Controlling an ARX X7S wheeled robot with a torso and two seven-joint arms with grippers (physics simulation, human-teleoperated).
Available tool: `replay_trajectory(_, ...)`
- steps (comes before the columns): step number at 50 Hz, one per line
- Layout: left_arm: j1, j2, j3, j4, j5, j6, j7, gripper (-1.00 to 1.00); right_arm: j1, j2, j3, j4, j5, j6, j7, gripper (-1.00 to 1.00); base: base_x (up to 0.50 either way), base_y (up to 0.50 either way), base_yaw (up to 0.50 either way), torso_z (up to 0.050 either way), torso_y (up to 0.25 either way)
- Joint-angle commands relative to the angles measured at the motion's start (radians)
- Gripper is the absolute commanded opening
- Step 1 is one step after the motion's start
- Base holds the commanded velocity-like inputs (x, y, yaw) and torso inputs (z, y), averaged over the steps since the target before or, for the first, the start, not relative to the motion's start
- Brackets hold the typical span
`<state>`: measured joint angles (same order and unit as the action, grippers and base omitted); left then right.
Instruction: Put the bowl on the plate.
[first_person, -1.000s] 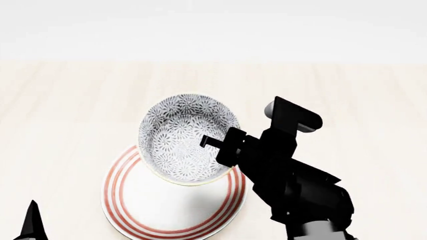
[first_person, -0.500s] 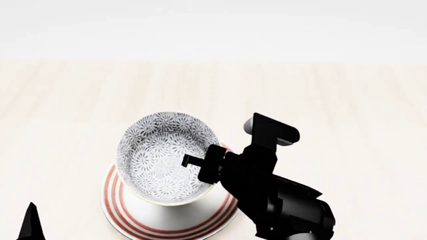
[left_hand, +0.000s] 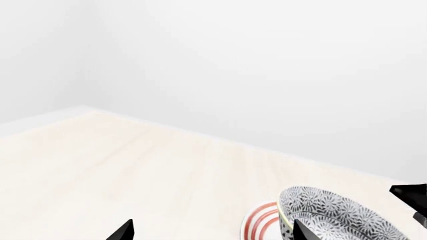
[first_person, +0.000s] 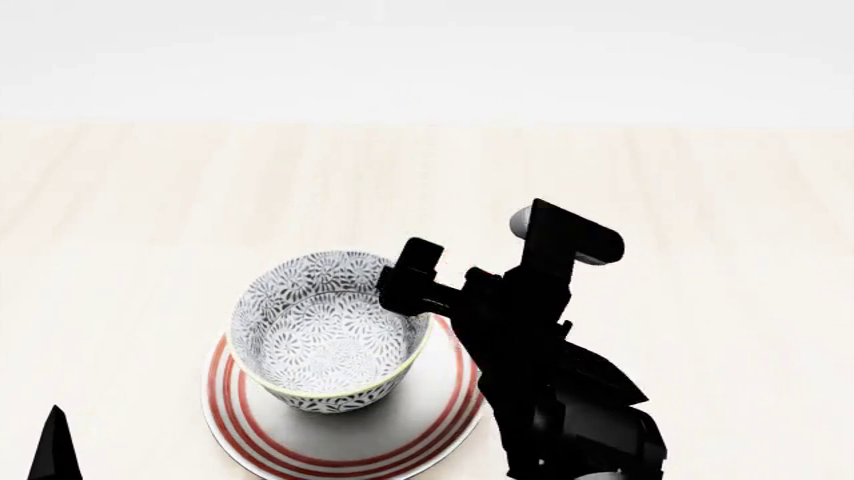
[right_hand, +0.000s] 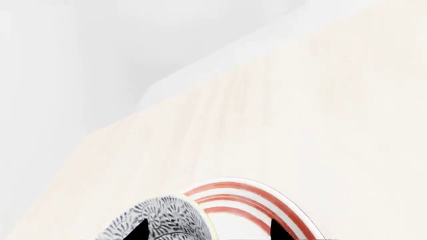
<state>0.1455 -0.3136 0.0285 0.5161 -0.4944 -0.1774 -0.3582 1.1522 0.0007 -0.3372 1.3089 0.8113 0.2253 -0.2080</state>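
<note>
The grey-patterned bowl (first_person: 324, 335) stands upright on the red-ringed plate (first_person: 350, 447), a little left of the plate's centre. My right gripper (first_person: 407, 280) is open at the bowl's right rim. In the right wrist view its fingertips (right_hand: 141, 231) straddle the rim: one is over the bowl (right_hand: 163, 220), the other over the plate (right_hand: 253, 200). My left gripper (left_hand: 213, 235) is open with nothing between its fingers. It stays low at the near left, away from the bowl (left_hand: 340, 220) and the plate (left_hand: 261, 222). Only one of its fingertips (first_person: 56, 452) shows in the head view.
Bowl and plate rest on a pale wooden table (first_person: 667, 200) that runs back to a white wall (first_person: 427, 50). My right arm (first_person: 561, 400) reaches in from the lower right, close beside the plate's right edge.
The bowl, held tilted above the plate's far edge, came down and towards me, levelled and now sits on the plate. The right gripper's jaws have parted from its rim.
</note>
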Motion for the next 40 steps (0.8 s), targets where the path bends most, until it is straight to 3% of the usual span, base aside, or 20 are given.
replay_trajectory(1, -0.001, -0.003, 0.007, 0.002, -0.001, 0.0, -0.002, 1.0, 0.027, 0.0, -0.011, -0.001, 0.168, -0.46, -0.016, 1.0, 0.0, 0.0, 0.0, 0.0, 0.0)
replay_trajectory(5, -0.003, -0.004, 0.008, 0.0, -0.002, 0.0, -0.003, 1.0, 0.017, 0.002, -0.029, -0.033, 0.244, -0.685, -0.034, 1.0, 0.0, 0.0, 0.0, 0.0, 0.0)
replay_trajectory(9, -0.003, -0.005, 0.009, 0.002, -0.005, 0.001, -0.004, 1.0, -0.139, 0.084, -0.032, -0.407, 0.232, -0.755, 0.096, 1.0, 0.0, 0.0, 0.0, 0.0, 0.0)
replay_trajectory(21, -0.004, -0.005, 0.026, 0.008, 0.006, 0.005, -0.006, 1.0, -0.391, 0.317, 0.015, -1.02, 0.305, -0.708, 0.28, 1.0, 0.0, 0.0, 0.0, 0.0, 0.0)
replay_trajectory(30, -0.007, -0.008, 0.044, 0.012, 0.018, 0.011, 0.0, 1.0, -0.522, 0.478, 0.054, -1.238, 0.328, -0.679, 0.345, 1.0, 0.0, 0.0, 0.0, 0.0, 0.0)
replay_trajectory(32, -0.012, -0.009, 0.045, 0.01, 0.016, 0.007, -0.001, 1.0, -0.544, 0.517, 0.042, -1.279, 0.353, -0.654, 0.293, 1.0, 0.0, 0.0, 0.0, 0.0, 0.0)
replay_trajectory(40, -0.013, -0.015, 0.039, 0.026, 0.001, 0.014, 0.002, 1.0, -0.714, 0.631, 0.036, -1.465, 0.195, -0.704, 0.317, 1.0, 0.0, 0.0, 0.0, 0.0, 0.0)
